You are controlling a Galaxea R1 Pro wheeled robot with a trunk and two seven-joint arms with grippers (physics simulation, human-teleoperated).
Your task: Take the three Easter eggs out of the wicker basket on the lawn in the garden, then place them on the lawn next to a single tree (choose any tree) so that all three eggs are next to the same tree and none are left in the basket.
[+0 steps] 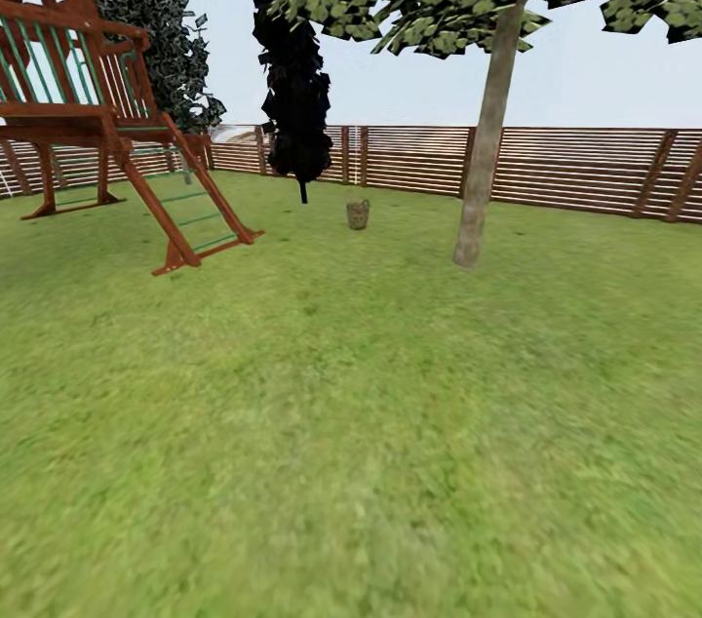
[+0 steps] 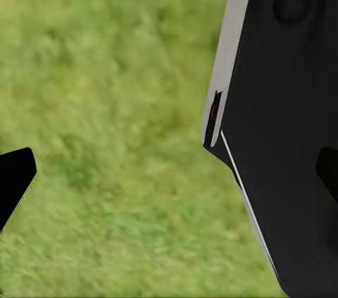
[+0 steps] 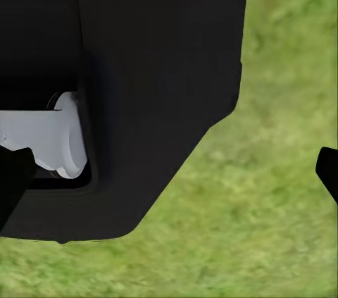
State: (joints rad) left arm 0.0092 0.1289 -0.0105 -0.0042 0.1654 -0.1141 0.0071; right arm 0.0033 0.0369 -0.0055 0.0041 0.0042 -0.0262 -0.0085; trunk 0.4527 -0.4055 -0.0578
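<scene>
One big lawn (image 1: 351, 423) fills the garden, with a brown slat fence (image 1: 575, 168) at the back. A wooden play tower (image 1: 88, 101) stands at the left. A small basket (image 1: 358, 213) sits far off on the grass, between a dark thin tree (image 1: 295, 82) and a grey-trunked tree (image 1: 485, 140). No writing can be read. Both wrist views look down at grass past black robot parts; each gripper's fingertips sit far apart, pinching nothing.

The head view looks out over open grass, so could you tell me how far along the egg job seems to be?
Nothing looks done yet: no eggs lie by the tree. Nothing is in hand either; both wrist views look down at bare lawn. A small brownish object far off near the fence is the basket. Reaching the basket, emptying it and placing the eggs all remain.
</scene>
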